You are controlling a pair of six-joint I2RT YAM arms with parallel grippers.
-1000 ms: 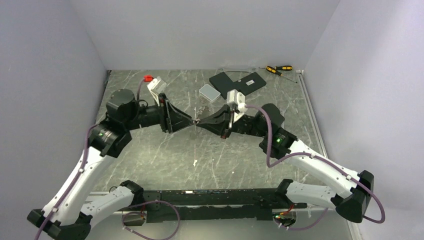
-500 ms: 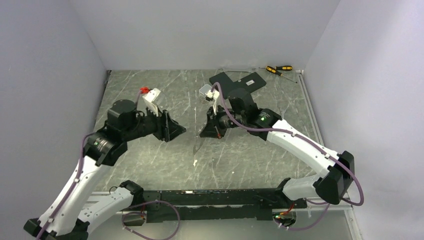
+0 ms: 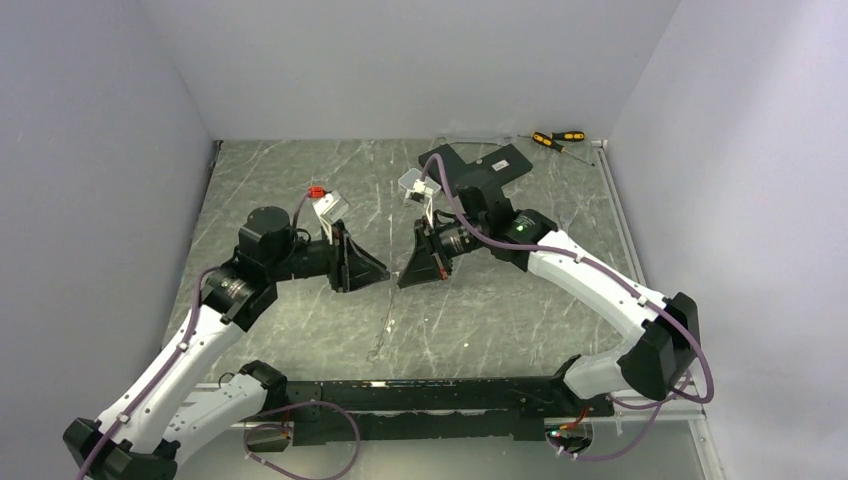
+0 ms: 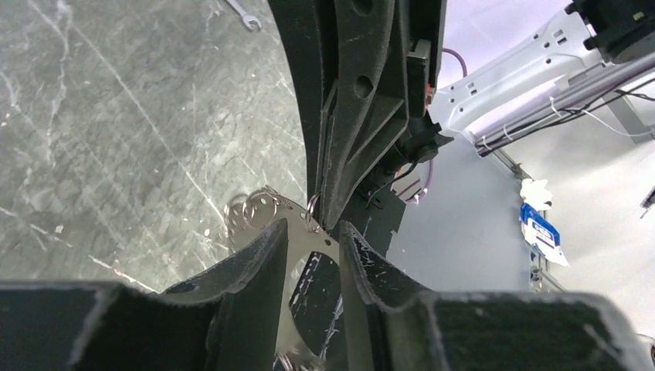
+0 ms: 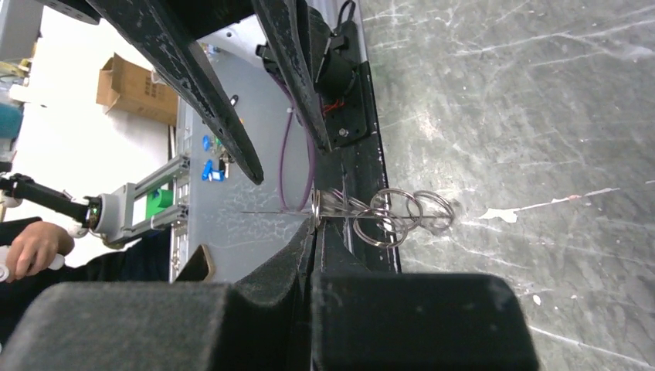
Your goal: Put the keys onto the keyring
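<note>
While the fingers of the right gripper (image 5: 315,224) are pressed together on the thin wire of the keyring (image 5: 274,214), the fingers of the left gripper (image 4: 313,229) stand spread apart, tip to tip with it, and hold nothing that I can make out. Just beyond the right fingertips is a cluster of small silvery rings on a thin flat metal piece. From above, the keyring hangs in the air between the two grippers, over the grey marbled tabletop (image 3: 480,320), trailing toward the near edge. Farther back lie a small white box (image 3: 410,183), a black plate (image 3: 490,165) and two screwdrivers (image 3: 558,138). A thin wrench (image 4: 241,11) rests well apart.
</note>
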